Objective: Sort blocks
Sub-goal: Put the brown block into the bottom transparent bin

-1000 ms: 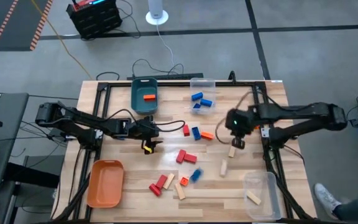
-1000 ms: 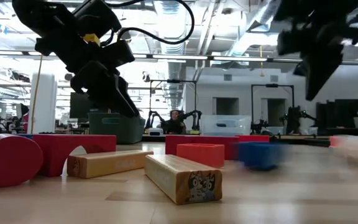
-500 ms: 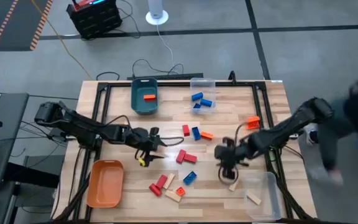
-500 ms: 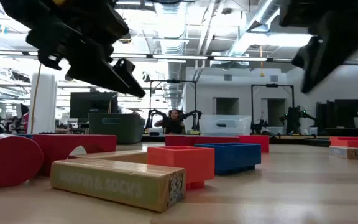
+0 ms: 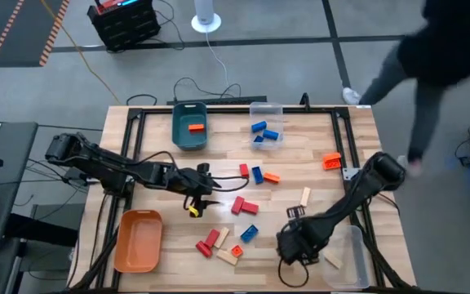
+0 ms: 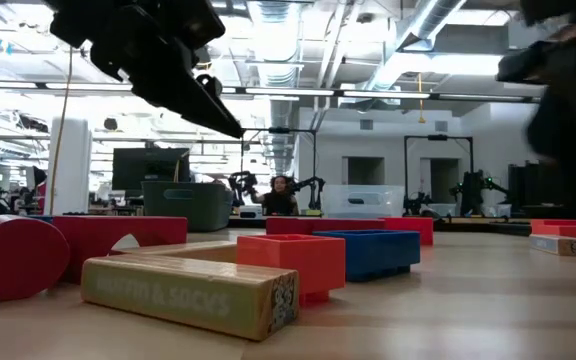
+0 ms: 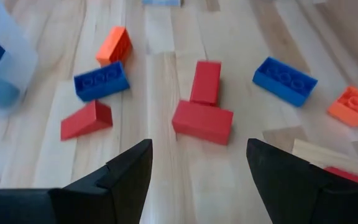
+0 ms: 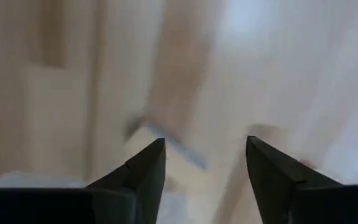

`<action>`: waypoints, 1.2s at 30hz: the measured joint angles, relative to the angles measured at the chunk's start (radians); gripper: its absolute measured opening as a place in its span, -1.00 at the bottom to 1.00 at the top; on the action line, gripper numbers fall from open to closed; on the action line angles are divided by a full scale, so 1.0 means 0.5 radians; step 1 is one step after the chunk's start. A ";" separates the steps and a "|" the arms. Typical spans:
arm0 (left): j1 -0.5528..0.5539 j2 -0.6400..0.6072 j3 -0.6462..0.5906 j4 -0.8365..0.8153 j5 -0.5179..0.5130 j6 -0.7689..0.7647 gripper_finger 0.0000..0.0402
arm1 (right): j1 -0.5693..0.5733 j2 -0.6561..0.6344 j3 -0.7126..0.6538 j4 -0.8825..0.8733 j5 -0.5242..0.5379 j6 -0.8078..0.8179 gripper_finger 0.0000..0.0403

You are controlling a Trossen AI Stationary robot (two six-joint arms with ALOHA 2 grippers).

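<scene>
Blocks lie scattered over the wooden table's middle: two red blocks (image 7: 204, 115), blue blocks (image 7: 284, 81), an orange block (image 7: 114, 45), a red wedge (image 7: 86, 120), and pale wood blocks (image 5: 233, 253) near the front. My left gripper (image 5: 201, 198) hangs open above the table left of the red blocks, its fingers (image 7: 129, 168) slanting down toward them and empty. Near the table's front right, my right gripper (image 5: 296, 249) points down, open (image 8: 206, 146), with nothing between its fingers; the table below it is blurred.
An orange bin (image 5: 137, 241) stands front left. At the back are a teal bin (image 5: 178, 135) with one orange block and a clear bin (image 5: 265, 109) with blue blocks. Front right is a clear bin (image 5: 351, 249) holding a wood block (image 5: 331, 260). A person passes beyond the table's right corner.
My right gripper has swept fast from the table's right middle toward the near edge, sinking a little, and now stands beside the front-right clear bin. My left gripper has risen and drifted a little toward the near edge. A person has come into view at the right.
</scene>
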 joint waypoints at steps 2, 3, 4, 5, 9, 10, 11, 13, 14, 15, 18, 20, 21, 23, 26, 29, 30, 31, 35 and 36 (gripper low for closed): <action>0.000 0.000 0.013 -0.058 -0.001 -0.018 0.26 | 0.002 0.071 0.069 -0.072 -0.120 -0.050 0.15; 0.000 0.000 0.015 -0.072 -0.001 -0.036 0.26 | 0.013 0.099 0.090 -0.104 -0.161 -0.074 0.19; 0.000 0.000 0.015 -0.086 -0.001 -0.056 0.26 | 0.027 0.130 0.102 -0.132 -0.186 -0.098 0.22; 0.000 0.000 0.015 -0.101 -0.001 -0.078 0.26 | 0.041 0.156 0.105 -0.145 -0.192 -0.133 0.25; -0.004 0.000 0.015 -0.121 -0.001 -0.168 0.26 | 0.116 0.267 0.110 -0.158 -0.198 -0.284 0.29; -0.005 0.000 0.015 -0.131 -0.001 -0.188 0.26 | 0.134 0.301 0.110 -0.183 -0.199 -0.302 0.29; -0.008 0.000 0.015 -0.144 -0.001 -0.205 0.26 | 0.151 0.336 0.108 -0.205 -0.199 -0.313 0.29; -0.017 0.000 0.015 -0.154 -0.001 -0.227 0.26 | 0.183 0.396 0.106 -0.205 -0.198 -0.351 0.29; -0.019 0.000 0.015 -0.162 -0.001 -0.231 0.26 | 0.196 0.424 0.108 -0.200 -0.197 -0.374 0.29; -0.023 0.000 0.015 -0.167 -0.001 -0.231 0.26 | 0.205 0.449 0.108 -0.203 -0.183 -0.396 0.29; -0.024 0.000 0.015 -0.181 -0.001 -0.228 0.26 | 0.220 0.506 0.109 -0.211 -0.067 -0.412 0.28; -0.024 -0.002 0.015 -0.181 -0.001 -0.226 0.26 | 0.216 0.511 0.110 -0.215 -0.045 -0.433 0.23; -0.024 -0.002 0.015 -0.183 -0.001 -0.226 0.26 | 0.210 0.514 0.110 -0.209 -0.046 -0.456 0.18; -0.024 -0.002 0.015 -0.196 -0.001 -0.225 0.26 | 0.194 0.512 0.108 -0.194 -0.051 -0.499 0.05; -0.024 -0.016 0.015 -0.238 -0.001 -0.229 0.26 | 0.172 0.504 0.106 -0.160 -0.064 -0.595 -0.24; -0.024 -0.044 0.015 -0.285 -0.003 -0.231 0.26 | 0.139 0.505 0.107 -0.150 -0.113 -0.698 -0.57; -0.024 -0.060 0.015 -0.299 -0.008 -0.234 0.26 | 0.123 0.505 0.109 -0.152 -0.135 -0.717 -0.67; -0.024 -0.079 0.015 -0.312 -0.013 -0.241 0.26 | 0.106 0.505 0.111 -0.156 -0.144 -0.731 -0.76; -0.024 -0.159 0.015 -0.346 -0.054 -0.249 0.26 | 0.000 0.474 0.106 -0.180 -0.151 -0.735 -0.96; -0.024 -0.180 0.015 -0.356 -0.061 -0.248 0.26 | -0.034 0.451 0.104 -0.175 -0.135 -0.717 -0.96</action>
